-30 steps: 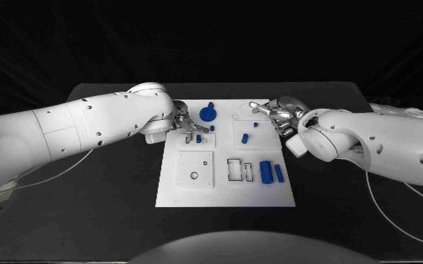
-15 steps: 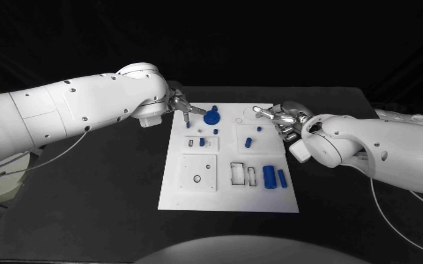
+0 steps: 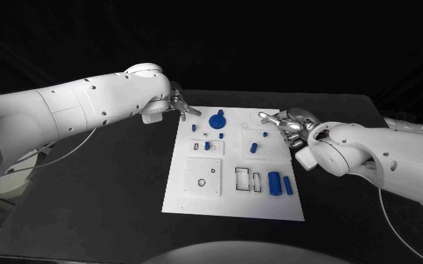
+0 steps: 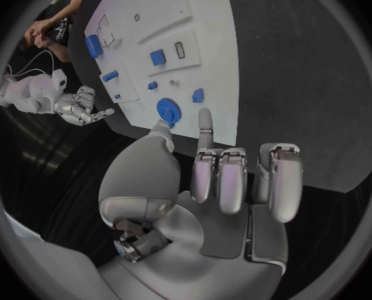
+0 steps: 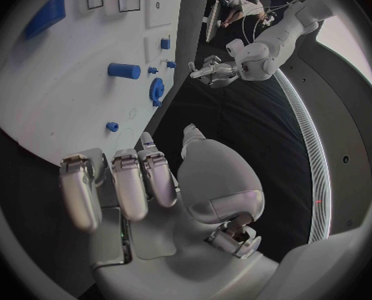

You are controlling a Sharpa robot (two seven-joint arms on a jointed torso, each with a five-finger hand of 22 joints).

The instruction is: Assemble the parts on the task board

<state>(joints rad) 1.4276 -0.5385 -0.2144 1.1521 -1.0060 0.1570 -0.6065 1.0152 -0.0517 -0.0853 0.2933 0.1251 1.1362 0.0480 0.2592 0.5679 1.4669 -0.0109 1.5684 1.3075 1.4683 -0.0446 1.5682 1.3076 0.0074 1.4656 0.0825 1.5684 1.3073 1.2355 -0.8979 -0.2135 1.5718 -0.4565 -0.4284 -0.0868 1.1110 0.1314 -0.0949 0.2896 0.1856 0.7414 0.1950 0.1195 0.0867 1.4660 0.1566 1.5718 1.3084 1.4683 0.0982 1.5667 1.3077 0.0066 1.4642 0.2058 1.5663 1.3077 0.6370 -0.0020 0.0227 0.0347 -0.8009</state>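
The white task board lies in the middle of the table. A blue gear stands near its far edge, with small blue pegs around it. One blue block sits by a slot, and two blue cylinders lie near the right edge. My left hand hovers just off the board's far left corner, holding nothing, with one finger stretched toward the gear. My right hand is at the board's far right edge, also holding nothing; its own view shows the hand above a small blue peg.
Black table surrounds the board on all sides, with wide room at the left and front. White raised panels with holes and slots take up the board's near left part. A thin cable hangs under my left arm.
The camera has shifted. My left hand has drawn back from over the slot block to the board's far left corner, uncovering a small peg. The right hand has hardly moved.
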